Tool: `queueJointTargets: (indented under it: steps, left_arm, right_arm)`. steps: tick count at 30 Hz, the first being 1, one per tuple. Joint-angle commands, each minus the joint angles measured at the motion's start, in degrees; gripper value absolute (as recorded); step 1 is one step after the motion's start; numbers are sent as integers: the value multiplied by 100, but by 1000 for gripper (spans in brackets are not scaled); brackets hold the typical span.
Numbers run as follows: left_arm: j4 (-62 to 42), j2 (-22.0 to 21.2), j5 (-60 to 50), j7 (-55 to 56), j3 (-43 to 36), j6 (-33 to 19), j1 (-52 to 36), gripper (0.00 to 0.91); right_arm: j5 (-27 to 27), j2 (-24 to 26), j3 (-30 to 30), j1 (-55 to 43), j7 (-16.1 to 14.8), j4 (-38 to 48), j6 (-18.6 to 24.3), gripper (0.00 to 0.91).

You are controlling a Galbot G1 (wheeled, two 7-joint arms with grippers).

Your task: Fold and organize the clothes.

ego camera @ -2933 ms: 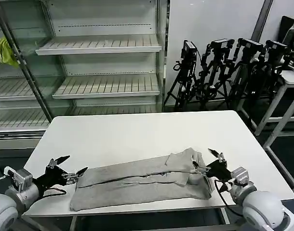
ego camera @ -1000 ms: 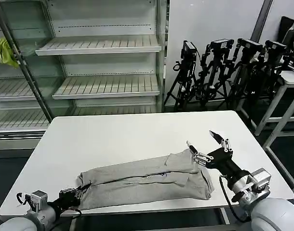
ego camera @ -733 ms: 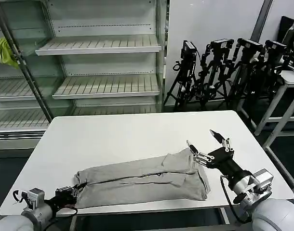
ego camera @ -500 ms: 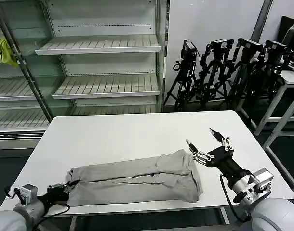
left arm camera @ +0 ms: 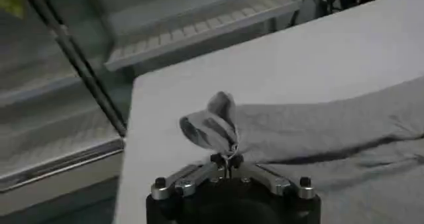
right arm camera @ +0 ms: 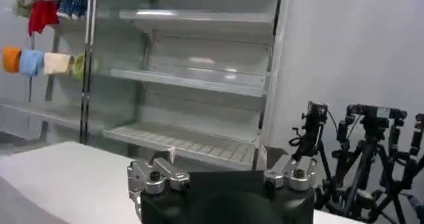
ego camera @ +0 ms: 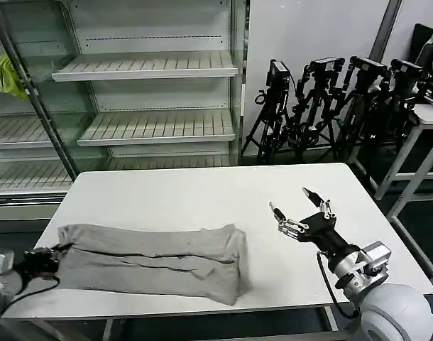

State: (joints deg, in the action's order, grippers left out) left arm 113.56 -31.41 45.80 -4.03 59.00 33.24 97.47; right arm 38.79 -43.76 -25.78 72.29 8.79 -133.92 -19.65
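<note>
now, line by line:
shirt: a light grey shirt lies folded into a long band across the near left part of the white table; its left end reaches the table's left edge and its right end stops about midway along the near side, where the cloth doubles over in a thick fold.
left gripper: the left gripper sits low at the near left corner of the table, closed tight on the shirt's left end; in the left wrist view its fingers meet at a single point with a small bunched tuft of grey cloth standing up from between them.
right gripper: the right gripper hovers above bare table to the right of the shirt, well apart from it, with its fingers spread wide and nothing between them; the right wrist view shows both fingers set far apart.
shelving: empty metal shelves stand beyond the far edge of the table.
yellow-green cloth: a yellow-green cloth hangs at the far left, on the shelf frame.
tripods: a cluster of black tripods stands far right, behind the table.
</note>
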Motion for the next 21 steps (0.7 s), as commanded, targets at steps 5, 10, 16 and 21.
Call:
queueJointTargets:
  steps: [5,10,16,21]
  left_arm:
    - [-525,958,110,-125,1684,0,925,50]
    - [78,915,765,-92,1732,16,1005,40]
    - [954,627,1171,79,760,9,293,50]
    - [1425,272,1077,45,-322,-7,-371,50]
  right_arm:
    - [-10,-84,254,-228,-45,237,49,907]
    - [-57,-114,335,-253,-32,280,44,907]
    - [-51,285,326,-244,-7,299,41,907]
    - [32,504,324,-418,86,374,10,907]
